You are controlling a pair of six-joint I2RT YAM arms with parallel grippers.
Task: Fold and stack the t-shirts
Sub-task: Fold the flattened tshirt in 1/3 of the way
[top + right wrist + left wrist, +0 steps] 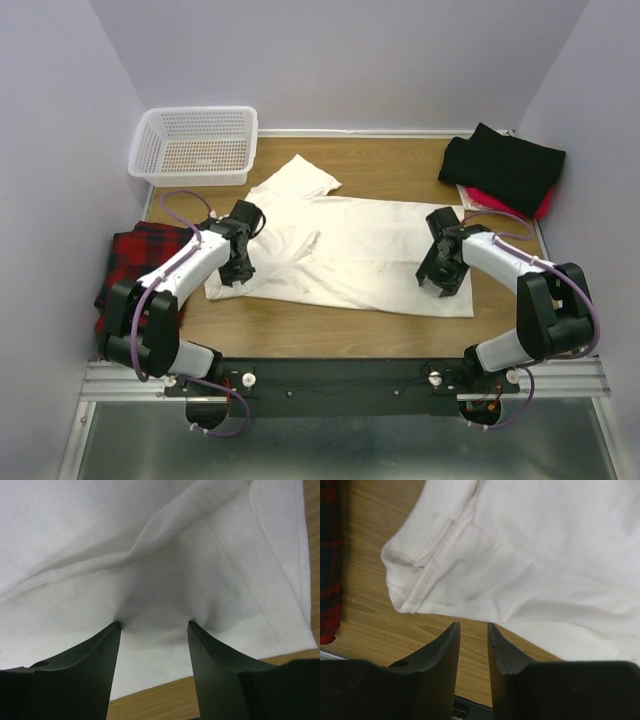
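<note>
The cream-white t-shirt (360, 250) lies spread flat across the middle of the worktop (400, 172), one sleeve pointing toward the far side and its hem toward the right. The black t-shirt (505, 165) sits folded at the far right corner, on top of the red t-shirt (543, 207), of which only an edge shows. The right gripper (154, 625) stands with its jaws wide apart, both fingertips (116, 627) pressed down into the cream cloth near the hem, so that the fabric puckers between them. The left gripper (472, 627) hangs at the shirt's near left edge by a folded sleeve, its jaws a narrow slit apart with only bare wood showing between them; it holds nothing. A white mesh basket (195, 145) stands at the far left corner, and a red-and-black plaid cloth (135, 262) lies at the left edge
</note>
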